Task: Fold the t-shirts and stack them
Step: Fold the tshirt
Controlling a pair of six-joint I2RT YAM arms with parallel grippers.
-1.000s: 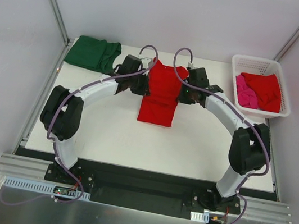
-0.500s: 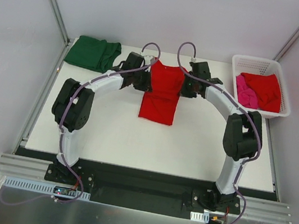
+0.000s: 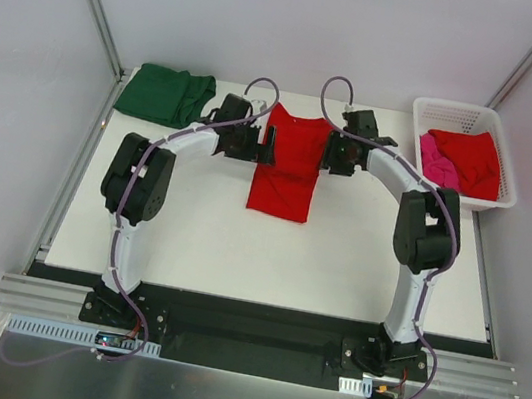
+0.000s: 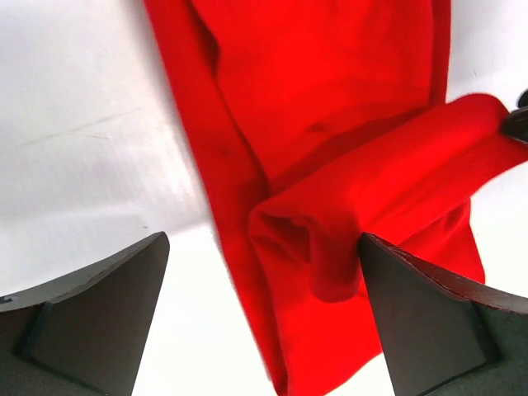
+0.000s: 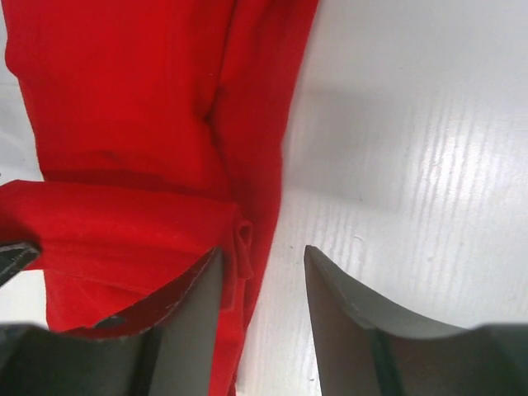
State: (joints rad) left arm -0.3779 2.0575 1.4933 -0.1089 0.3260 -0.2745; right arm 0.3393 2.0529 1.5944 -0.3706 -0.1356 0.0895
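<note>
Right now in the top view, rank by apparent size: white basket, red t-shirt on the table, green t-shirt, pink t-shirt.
white basket
red t-shirt on the table
green t-shirt, close behind
pink t-shirt, partly covered

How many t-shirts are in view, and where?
4. A red tee lies in the middle of the table; a green tee sits at its far left corner; a second red tee and a pink tee are in the basket, where more may be hidden.

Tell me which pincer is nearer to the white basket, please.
Right. The right pincer is at the right edge of the red t-shirt, on the side toward the basket; the left pincer is at the shirt's left edge, farther away.
</note>
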